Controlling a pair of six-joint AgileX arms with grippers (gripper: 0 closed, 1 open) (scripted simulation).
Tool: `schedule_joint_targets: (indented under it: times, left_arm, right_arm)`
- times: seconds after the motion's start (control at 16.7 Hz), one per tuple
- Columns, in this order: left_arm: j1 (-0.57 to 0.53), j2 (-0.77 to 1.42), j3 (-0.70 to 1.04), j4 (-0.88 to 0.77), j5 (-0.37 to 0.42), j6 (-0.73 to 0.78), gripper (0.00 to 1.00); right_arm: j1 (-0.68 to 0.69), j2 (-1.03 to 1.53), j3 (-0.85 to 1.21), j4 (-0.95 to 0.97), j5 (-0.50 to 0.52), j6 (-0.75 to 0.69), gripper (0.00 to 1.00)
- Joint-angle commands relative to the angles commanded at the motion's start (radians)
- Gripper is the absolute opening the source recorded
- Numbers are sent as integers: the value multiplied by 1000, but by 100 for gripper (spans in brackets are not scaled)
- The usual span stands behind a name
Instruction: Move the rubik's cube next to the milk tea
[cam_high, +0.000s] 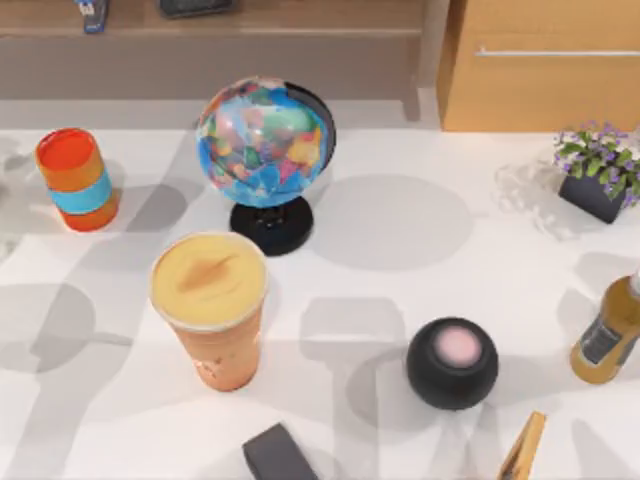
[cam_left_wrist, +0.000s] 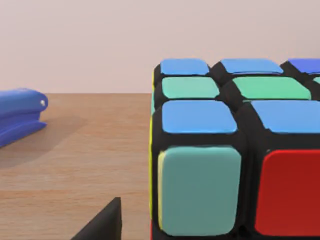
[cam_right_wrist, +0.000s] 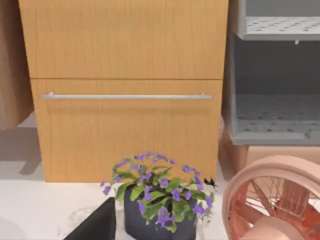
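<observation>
1. The milk tea (cam_high: 210, 308) is seen from above standing upright on the white table (cam_high: 400, 280), left of the middle and toward the near edge, with its wide creamy top facing the camera.

2. The rubik's cube (cam_left_wrist: 235, 150) is seen close up in the left wrist view, resting on a brown wooden surface (cam_left_wrist: 75, 150) – blue and green squares on top, teal and red squares on the near face. A blue object (cam_left_wrist: 20, 117) lies on the same wood, well apart from the cube.

3. A dark finger (cam_left_wrist: 102, 222) of the left gripper is seen at the lower edge of that view, just beside the cube; whether the jaws are released or clenched cannot be told.

4. A globe (cam_high: 265, 150) on a black stand is placed behind the milk tea, and an orange cylinder with a blue band (cam_high: 77, 178) stands near the table's left edge.

5. A black round speaker (cam_high: 452, 362) sits right of the cup – a bottle (cam_high: 606, 345) stands by the right edge.

6. A potted plant with purple flowers (cam_right_wrist: 160, 200) is seen before a wooden cabinet (cam_right_wrist: 125, 90), beside a pink fan (cam_right_wrist: 275, 200). The right gripper's state cannot be told.
</observation>
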Motion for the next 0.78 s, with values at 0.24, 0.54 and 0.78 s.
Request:
schedule_joint_targets:
  times: [0.24,0.54,0.78]
  left_arm:
    - [0,0,0,0,0,0,55]
    - [0,0,0,0,0,0,17]
    - [0,0,0,0,0,0,0]
  right_arm:
    - [0,0,0,0,0,0,100]
    - [0,0,0,0,0,0,100]
    - [0,0,0,0,0,0,100]
